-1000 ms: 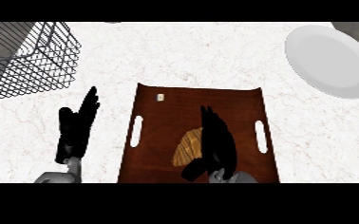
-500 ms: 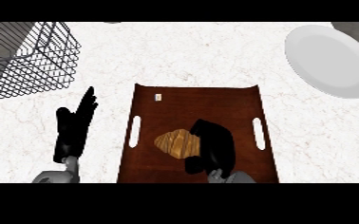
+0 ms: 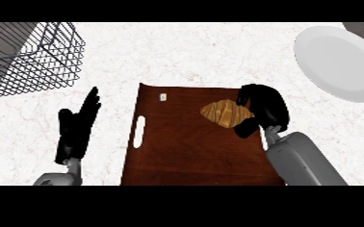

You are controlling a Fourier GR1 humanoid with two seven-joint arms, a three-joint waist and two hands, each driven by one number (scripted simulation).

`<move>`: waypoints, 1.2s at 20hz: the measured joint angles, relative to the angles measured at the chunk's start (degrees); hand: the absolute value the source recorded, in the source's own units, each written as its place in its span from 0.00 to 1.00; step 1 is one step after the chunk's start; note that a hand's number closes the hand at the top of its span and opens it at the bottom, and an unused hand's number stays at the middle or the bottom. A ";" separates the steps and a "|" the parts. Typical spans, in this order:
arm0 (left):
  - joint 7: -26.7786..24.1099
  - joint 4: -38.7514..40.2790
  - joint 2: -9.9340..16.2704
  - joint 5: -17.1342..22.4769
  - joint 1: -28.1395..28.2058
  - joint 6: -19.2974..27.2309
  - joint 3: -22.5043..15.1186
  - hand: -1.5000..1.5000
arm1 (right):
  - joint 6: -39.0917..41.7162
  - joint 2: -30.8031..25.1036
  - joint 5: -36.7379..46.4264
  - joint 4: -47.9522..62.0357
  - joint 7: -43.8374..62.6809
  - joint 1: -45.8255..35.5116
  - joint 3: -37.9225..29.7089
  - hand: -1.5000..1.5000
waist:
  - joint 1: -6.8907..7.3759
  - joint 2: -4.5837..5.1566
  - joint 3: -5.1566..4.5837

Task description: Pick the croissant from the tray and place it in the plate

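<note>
The brown tray (image 3: pixel 192 158) lies on the counter, the white plate (image 3: pixel 331 60) well beyond the right hand's (image 3: pixel 265 107) curled fingers, which wrap the croissant (image 3: pixel 225 113) over the tray. The left hand (image 3: pixel 74 130) rests beside the tray, fingers straight, together.

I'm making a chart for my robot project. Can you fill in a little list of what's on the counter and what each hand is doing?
croissant: golden, held over the tray's right part
right hand: fingers curled round the croissant
left hand: open, fingers straight, resting left of the tray
tray: dark brown wood, white slot handle on its left side
plate: white, at the upper right, nothing on it
wire basket: dark, at the upper left
</note>
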 measured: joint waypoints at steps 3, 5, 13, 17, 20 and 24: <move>-0.18 0.09 -0.27 -0.23 -0.37 0.07 -0.26 0.50 | 0.68 -6.45 -3.29 5.54 -10.21 -5.05 -6.08 1.00 | 0.39 0.18 0.01; -0.12 -0.37 -0.71 -0.30 0.00 0.21 -0.58 0.50 | -0.30 -9.44 -4.18 10.05 -16.82 -7.71 -9.07 1.00 | 0.51 0.13 -0.01; 0.16 0.47 -0.95 -0.63 -0.09 0.73 0.08 0.50 | -9.70 -14.27 -5.19 18.04 -27.74 -15.24 -19.67 1.00 | -0.38 -0.28 -0.10; 1.41 -0.16 -0.52 -0.66 -0.81 0.47 0.57 0.50 | -12.80 -14.96 -4.13 23.86 -27.27 -19.57 -23.45 1.00 | -0.38 -0.35 -0.13; 0.57 -0.07 -1.29 -1.40 0.23 0.83 -0.07 0.50 | -13.73 -16.67 -4.46 28.74 -28.78 -21.48 -26.58 1.00 | -0.44 -0.37 -0.13; 2.14 -1.45 -1.05 -1.31 -0.03 0.37 0.16 0.50 | -15.04 -18.41 -4.60 37.40 -32.13 -24.66 -29.95 1.00 | -0.26 -0.31 -0.13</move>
